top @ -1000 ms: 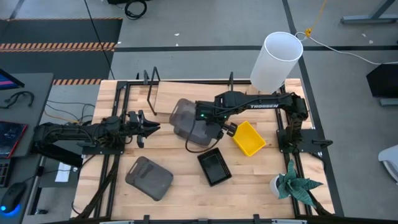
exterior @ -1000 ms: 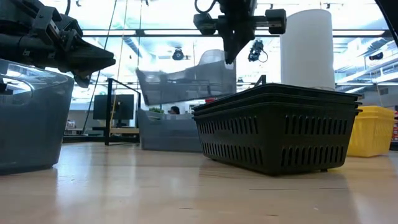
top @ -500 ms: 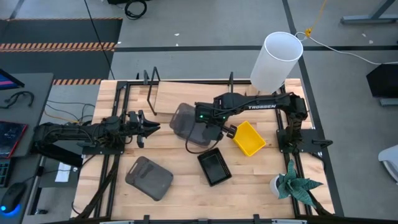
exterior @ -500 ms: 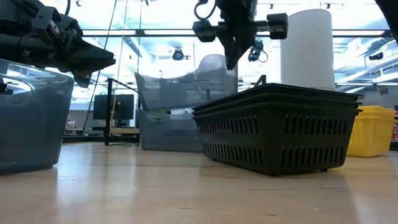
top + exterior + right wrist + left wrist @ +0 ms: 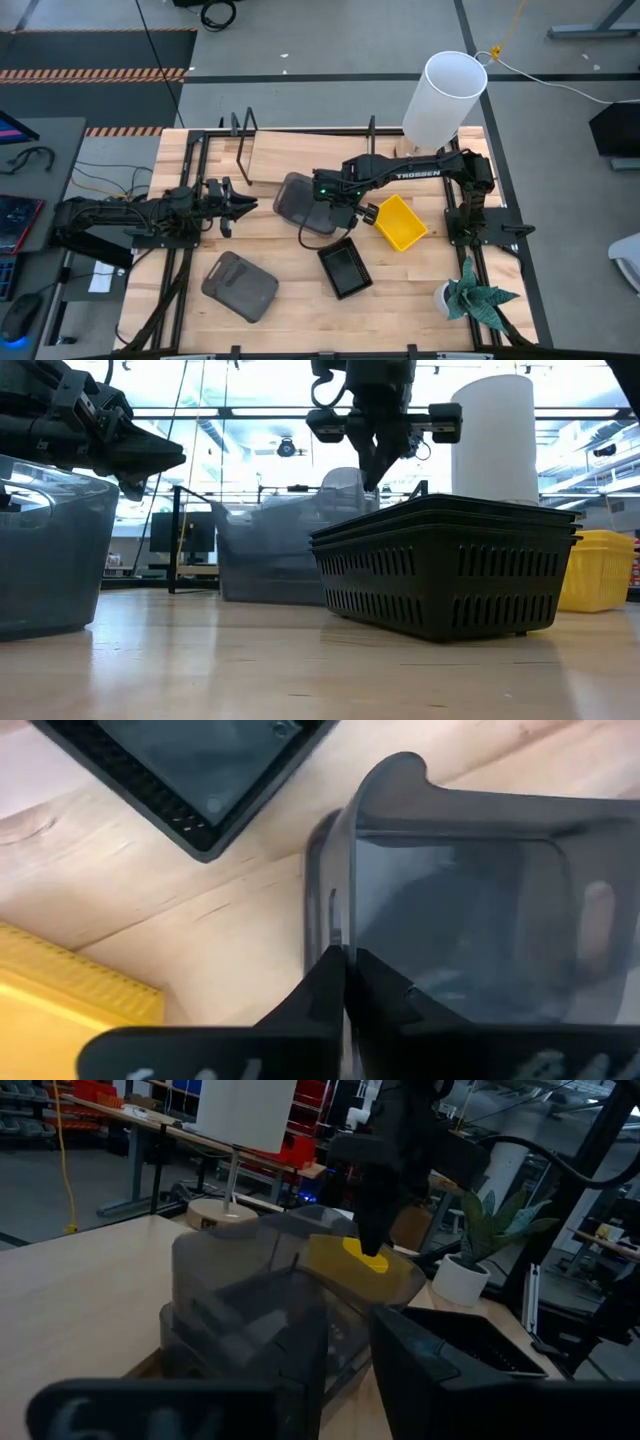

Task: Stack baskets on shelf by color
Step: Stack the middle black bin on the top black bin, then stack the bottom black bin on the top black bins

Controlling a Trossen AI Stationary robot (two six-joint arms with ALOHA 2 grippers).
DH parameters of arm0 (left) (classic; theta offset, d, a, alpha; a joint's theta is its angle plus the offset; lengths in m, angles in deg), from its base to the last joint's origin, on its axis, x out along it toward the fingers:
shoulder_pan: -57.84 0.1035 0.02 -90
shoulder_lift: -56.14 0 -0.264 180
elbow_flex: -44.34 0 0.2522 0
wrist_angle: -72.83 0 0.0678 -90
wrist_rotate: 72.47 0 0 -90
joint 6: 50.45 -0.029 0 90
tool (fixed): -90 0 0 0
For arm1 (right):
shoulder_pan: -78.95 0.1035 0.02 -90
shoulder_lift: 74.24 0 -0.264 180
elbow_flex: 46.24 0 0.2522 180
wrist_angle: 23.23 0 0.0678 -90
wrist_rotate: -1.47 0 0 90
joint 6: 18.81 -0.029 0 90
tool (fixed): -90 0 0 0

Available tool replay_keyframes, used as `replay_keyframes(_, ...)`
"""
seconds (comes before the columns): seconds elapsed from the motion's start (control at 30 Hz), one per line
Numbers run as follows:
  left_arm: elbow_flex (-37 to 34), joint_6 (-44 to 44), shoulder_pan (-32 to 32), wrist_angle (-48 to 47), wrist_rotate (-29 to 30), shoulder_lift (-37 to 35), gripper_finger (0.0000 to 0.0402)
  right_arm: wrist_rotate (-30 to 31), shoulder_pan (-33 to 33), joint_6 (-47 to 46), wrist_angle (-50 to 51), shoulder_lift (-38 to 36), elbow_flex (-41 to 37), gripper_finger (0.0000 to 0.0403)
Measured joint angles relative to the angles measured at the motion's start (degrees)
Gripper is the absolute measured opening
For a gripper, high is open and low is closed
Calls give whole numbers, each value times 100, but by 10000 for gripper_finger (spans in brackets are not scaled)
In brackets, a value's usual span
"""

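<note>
A smoky grey basket (image 5: 300, 200) (image 5: 280, 550) sits between the shelf and the black baskets, its lower part down in a second grey basket (image 5: 175, 1335). My right gripper (image 5: 345, 207) (image 5: 375, 478) is shut on it from above. Another grey basket (image 5: 240, 285) stands upright near the table's near edge. The nested black baskets (image 5: 345, 267) (image 5: 440, 565) and the yellow baskets (image 5: 400, 222) rest on the table. The light-wood shelf (image 5: 300, 150) with black wire uprights lies by the far edge. My left gripper (image 5: 238, 207) (image 5: 345, 1370) hovers open, left of the grey baskets. My right gripper pinches the grey basket's upright side wall at its rim (image 5: 340, 925), on the end toward the yellow baskets. One finger (image 5: 385, 990) is inside the basket and one (image 5: 315, 985) outside. The fingers point down from above. The basket is slightly tilted, held end higher.
A tall white cylinder (image 5: 445, 95) stands at the far right corner, beside the shelf's right upright (image 5: 372, 125). A small potted plant (image 5: 470, 295) is at the near right. Bare tabletop lies between the nearer grey basket and the black ones.
My right gripper has gone down, still shut on the grey basket. The basket, earlier lifted clear and tilted above the second grey one, has come down into it and levelled out.
</note>
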Motion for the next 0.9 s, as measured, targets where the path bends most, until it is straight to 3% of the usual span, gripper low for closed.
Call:
replay_keyframes(0.37, 0, 0, -1, 1, 0, 0, 91, 99, 14, -866, 9, 0, 0, 66)
replay_keyframes(0.6, 1, 3, -1, 2, -1, 0, 91, 721, 290, -1034, 3, -67, 146, 84)
replay_keyframes(0.9, 0, 1, -1, -1, -2, 0, 91, -418, 568, -1555, -731, -109, 426, 83)
